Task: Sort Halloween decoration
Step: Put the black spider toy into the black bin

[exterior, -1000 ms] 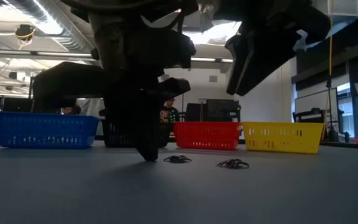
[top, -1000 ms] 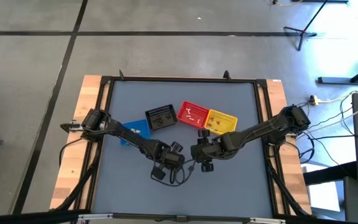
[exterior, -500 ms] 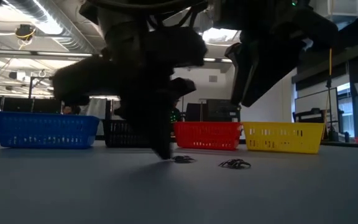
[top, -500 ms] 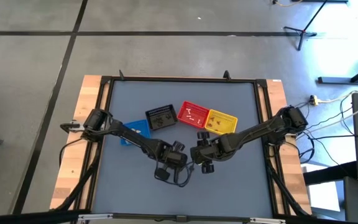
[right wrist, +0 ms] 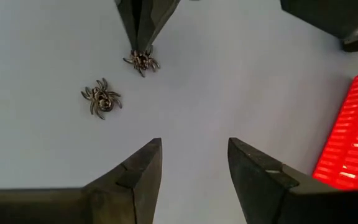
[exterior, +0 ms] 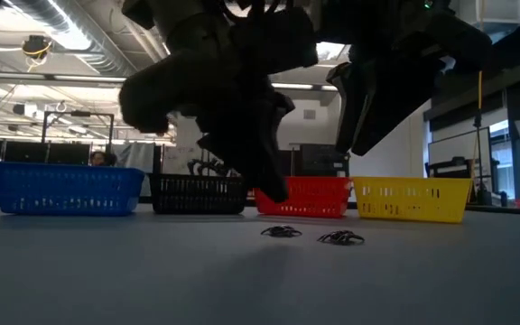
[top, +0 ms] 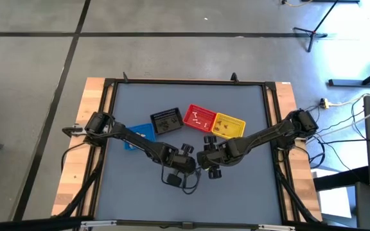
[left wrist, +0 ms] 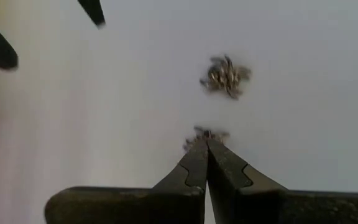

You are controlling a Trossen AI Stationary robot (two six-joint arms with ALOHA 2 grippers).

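No writing or brand can be read anywhere in these views.

The left tool [left wrist: 206, 149] has its fingers pressed together at the tips, holding nothing, above a small dark spider [right wrist: 141, 60]. In the low view the tip hangs above the bench [exterior: 106, 271], while the spider [exterior: 281, 232] lies on the surface just below and beside it. A second spider [left wrist: 225, 76] lies flat on the bench a little beyond the left tool's tips, apart from them; in the right wrist view it sits beside the first one [right wrist: 100, 99].

The right tool [right wrist: 194, 168] hovers near, its fingers spread wide with nothing between them, both spiders lying ahead of it.

Farther back stand four baskets in a row: blue [exterior: 66, 188], black [exterior: 197, 193], red [exterior: 303, 196] and yellow [exterior: 411, 199]. From above, pale trinkets [top: 198, 117] show in the red basket and dark ones [top: 225, 128] in the yellow.
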